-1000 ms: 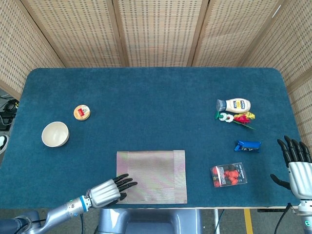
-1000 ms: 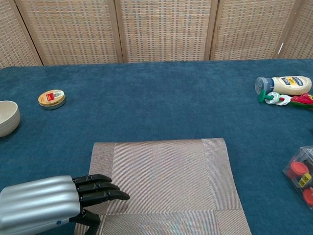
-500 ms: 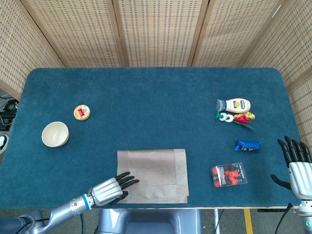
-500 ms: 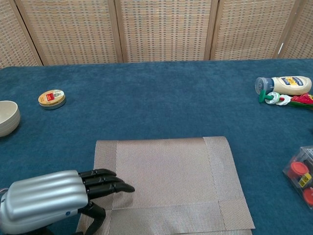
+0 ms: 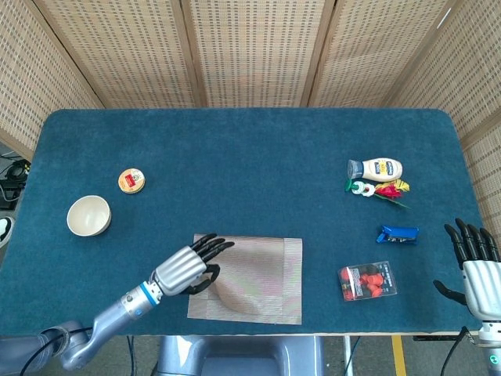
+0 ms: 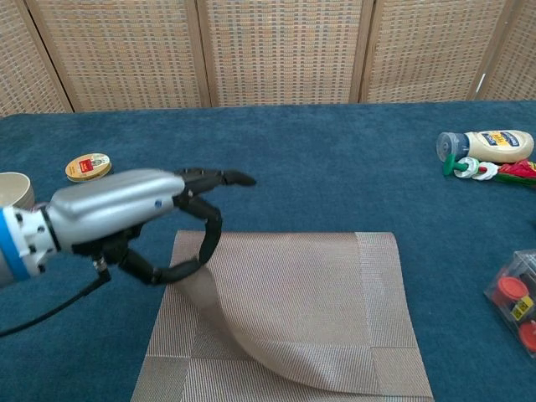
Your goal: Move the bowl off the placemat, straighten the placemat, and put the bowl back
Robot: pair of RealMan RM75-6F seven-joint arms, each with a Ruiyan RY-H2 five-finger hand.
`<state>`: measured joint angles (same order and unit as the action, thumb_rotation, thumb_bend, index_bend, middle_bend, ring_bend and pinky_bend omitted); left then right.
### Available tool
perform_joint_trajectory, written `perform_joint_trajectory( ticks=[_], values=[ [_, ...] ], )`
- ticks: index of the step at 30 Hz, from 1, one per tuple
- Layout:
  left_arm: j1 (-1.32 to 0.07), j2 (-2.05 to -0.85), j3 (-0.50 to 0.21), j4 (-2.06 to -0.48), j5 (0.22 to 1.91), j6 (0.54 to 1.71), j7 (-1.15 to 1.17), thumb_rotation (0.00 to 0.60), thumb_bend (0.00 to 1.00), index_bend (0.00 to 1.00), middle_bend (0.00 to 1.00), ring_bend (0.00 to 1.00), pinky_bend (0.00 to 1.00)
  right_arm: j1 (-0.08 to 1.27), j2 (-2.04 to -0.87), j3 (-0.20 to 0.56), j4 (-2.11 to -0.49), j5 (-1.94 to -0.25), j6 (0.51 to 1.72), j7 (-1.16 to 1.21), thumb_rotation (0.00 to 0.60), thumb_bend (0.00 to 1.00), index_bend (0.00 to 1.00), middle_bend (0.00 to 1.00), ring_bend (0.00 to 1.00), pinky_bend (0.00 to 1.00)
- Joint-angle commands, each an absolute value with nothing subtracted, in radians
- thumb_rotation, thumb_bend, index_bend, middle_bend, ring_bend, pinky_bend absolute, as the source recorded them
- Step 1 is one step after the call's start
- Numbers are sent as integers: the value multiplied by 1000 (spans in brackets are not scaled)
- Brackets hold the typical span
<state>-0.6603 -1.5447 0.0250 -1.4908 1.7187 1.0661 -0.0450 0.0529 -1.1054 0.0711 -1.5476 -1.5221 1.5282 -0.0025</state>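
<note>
We see the placemat (image 5: 254, 278) lying near the front edge of the blue-covered table (image 5: 250, 149), its sides roughly parallel to that edge, with a rounded bulge or curled flap rising in its near-left part; in the chest view the placemat (image 6: 293, 318) shows this hump clearly, arching up from the weave toward the front. Our left hand (image 5: 190, 266) hangs over the placemat's left edge, fingers stretched forward and spread and the thumb hooked down beneath them; in the chest view the left hand (image 6: 138, 213) is raised above the mat's far-left corner, and the thumb and a finger hold the raised fabric. The bowl (image 5: 88, 215) stands off the placemat, well to its left near the table's left edge, upright and cream-coloured; the chest view shows only a sliver of the bowl (image 6: 15, 188) behind our left wrist. A small round tin (image 5: 131, 181) with a red and yellow lid sits beyond the bowl, slightly nearer to the placemat. Just right of the placemat lies a clear packet of red pieces (image 5: 367, 281), then a blue wrapped packet, and farther back a mayonnaise bottle (image 5: 376, 168) on its side with small colourful toys (image 5: 380, 189) beside it. Our right hand (image 5: 476, 266) stays off the table's right front corner, fingers up and apart, holding nothing.
</note>
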Motion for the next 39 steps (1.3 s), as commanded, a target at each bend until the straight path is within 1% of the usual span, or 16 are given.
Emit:
perform_joint_trajectory(
  ticks=[1, 6, 7, 9, 11, 16, 20, 26, 29, 30, 31, 32, 33, 34, 35, 39],
  values=[
    [-733, -1478, -116, -1592, 1558, 962, -9, 600, 616, 807, 0, 0, 0, 53, -1106, 72, -1547, -1519, 1526, -4, 600, 0, 61, 0, 0, 0],
    [-801, -1452, -242, -1595, 1358, 858, 39, 600, 655, 808, 0, 0, 0, 55, -1108, 74, -1546, -1513, 1522, -6, 600, 0, 69, 0, 0, 0],
    [-806, -1451, -252, -1590, 1339, 850, 41, 600, 655, 808, 0, 0, 0, 55, -1108, 74, -1546, -1512, 1522, -7, 600, 0, 69, 0, 0, 0],
    [-831, -1451, -291, -1552, 1245, 817, 62, 600, 655, 808, 0, 0, 0, 54, -1108, 75, -1546, -1510, 1523, -7, 600, 0, 69, 0, 0, 0],
    [-842, -1453, -306, -1512, 1191, 808, 81, 600, 655, 809, 0, 0, 0, 54, -1110, 75, -1547, -1510, 1522, -6, 600, 0, 69, 0, 0, 0],
    [-862, -1473, -325, -1371, 1055, 785, 118, 600, 655, 808, 0, 0, 0, 55, -1112, 73, -1548, -1511, 1520, -17, 600, 0, 69, 0, 0, 0],
    [-869, -1478, -327, -1288, 983, 750, 116, 600, 655, 808, 0, 0, 0, 58, -1115, 73, -1547, -1507, 1513, -26, 600, 0, 69, 0, 0, 0],
    [-871, -1495, -313, -1173, 928, 722, 119, 600, 656, 805, 0, 0, 0, 60, -1120, 75, -1546, -1503, 1508, -35, 600, 0, 69, 0, 0, 0],
    [-868, -1502, -306, -1136, 918, 714, 112, 600, 686, 801, 0, 0, 0, 61, -1122, 75, -1546, -1500, 1506, -39, 600, 0, 69, 0, 0, 0],
    [-866, -1502, -302, -1128, 919, 712, 108, 600, 670, 749, 0, 0, 0, 61, -1122, 75, -1546, -1500, 1506, -39, 600, 0, 69, 0, 0, 0],
    [-864, -1501, -299, -1120, 919, 709, 107, 600, 608, 658, 0, 0, 0, 61, -1122, 74, -1545, -1500, 1505, -40, 600, 0, 69, 0, 0, 0],
    [-861, -1499, -293, -1112, 918, 705, 107, 600, 431, 436, 0, 0, 0, 61, -1123, 74, -1545, -1500, 1504, -40, 600, 0, 69, 0, 0, 0],
    [-859, -1495, -287, -1106, 919, 701, 110, 600, 227, 207, 0, 0, 0, 61, -1123, 74, -1545, -1500, 1504, -41, 600, 0, 69, 0, 0, 0],
    [-854, -1487, -282, -1105, 917, 694, 108, 600, 108, 90, 0, 0, 0, 62, -1123, 73, -1544, -1501, 1503, -41, 600, 0, 69, 0, 0, 0],
    [-847, -1475, -281, -1114, 914, 690, 99, 600, 11, 3, 0, 0, 0, 62, -1124, 73, -1544, -1502, 1503, -42, 600, 0, 69, 0, 0, 0],
    [-804, -1428, -286, -1172, 949, 737, 43, 600, 0, 0, 0, 0, 0, 63, -1126, 70, -1541, -1506, 1503, -42, 600, 0, 69, 0, 0, 0]
  ],
)
